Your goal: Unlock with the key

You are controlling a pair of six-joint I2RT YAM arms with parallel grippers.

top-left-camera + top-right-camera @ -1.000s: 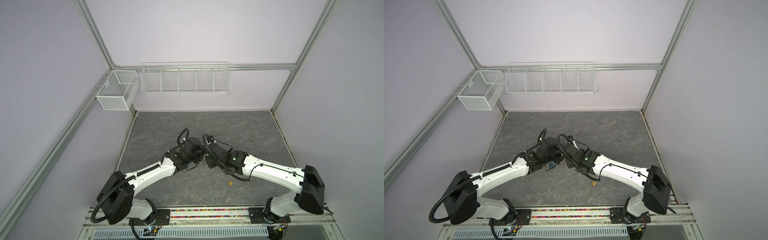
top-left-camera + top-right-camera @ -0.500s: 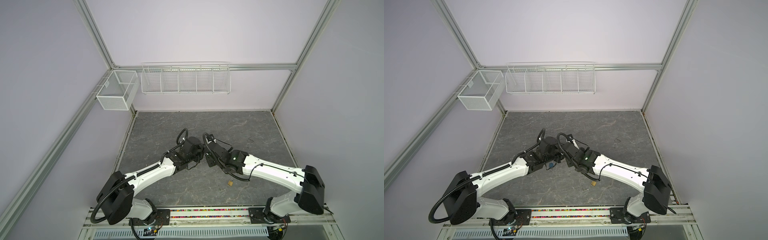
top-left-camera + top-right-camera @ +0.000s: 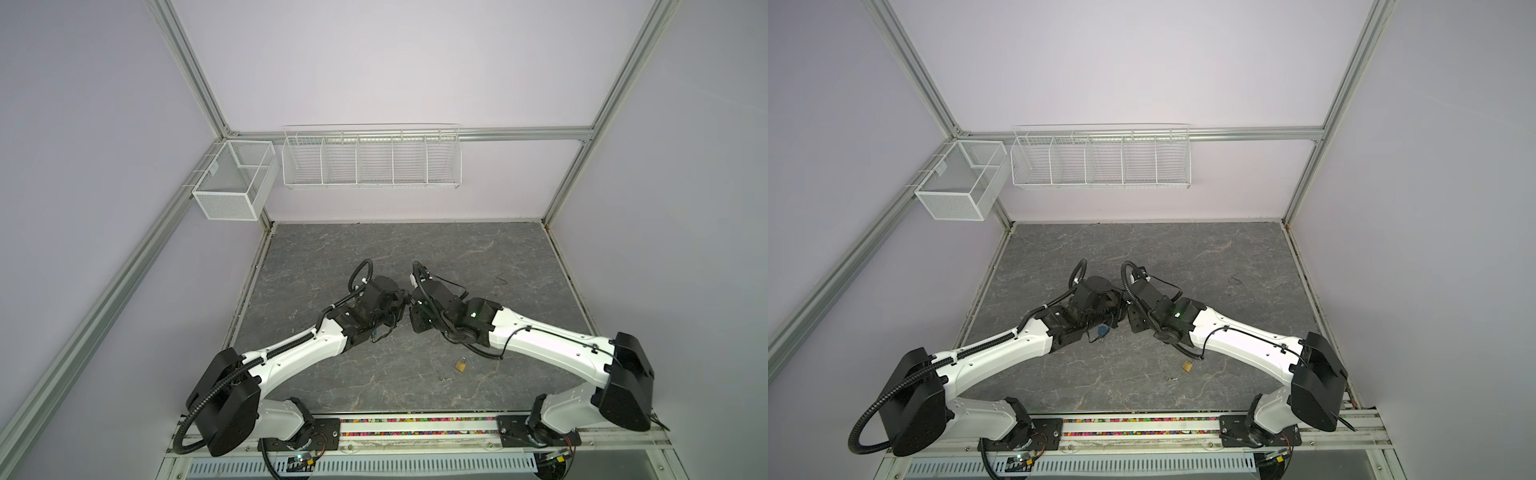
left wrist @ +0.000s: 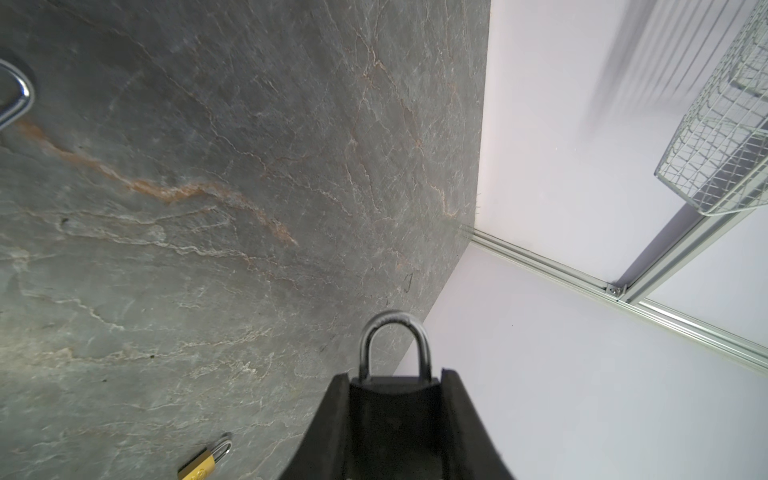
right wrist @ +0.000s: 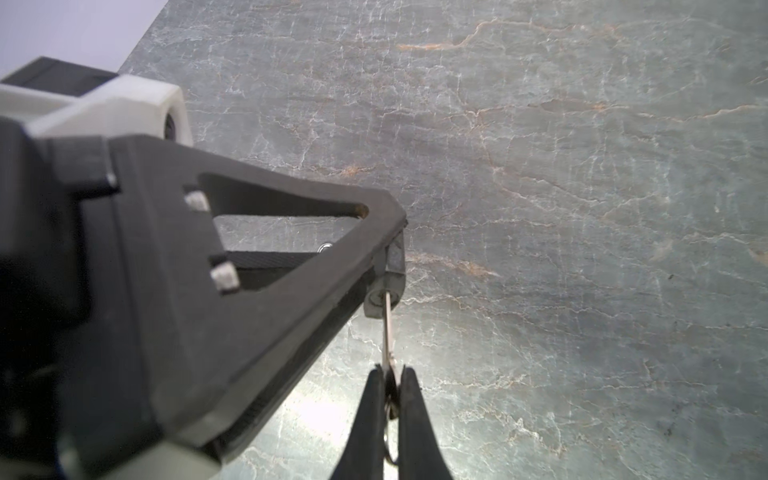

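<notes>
Lower right of centre in both top views, a brass padlock [image 3: 460, 365] lies loose on the slate table [image 3: 415, 249]. At centre, the right gripper [image 5: 390, 374], pressed together, pinches a thin silvery key [image 5: 387, 328], its tip in the keyhole of the grey padlock [image 5: 390, 266]. The left gripper [image 4: 394, 374] clamps that rounded body. Its steel shackle [image 4: 392, 319] arches out, both legs seated.

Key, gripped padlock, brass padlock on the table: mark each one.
Key [image 5: 387, 332], right wrist view, middle of its bare blade.
Gripped padlock [image 4: 392, 319], left wrist view, top of its steel loop.
Brass padlock [image 3: 459, 365], in a top view, on its body.
</notes>
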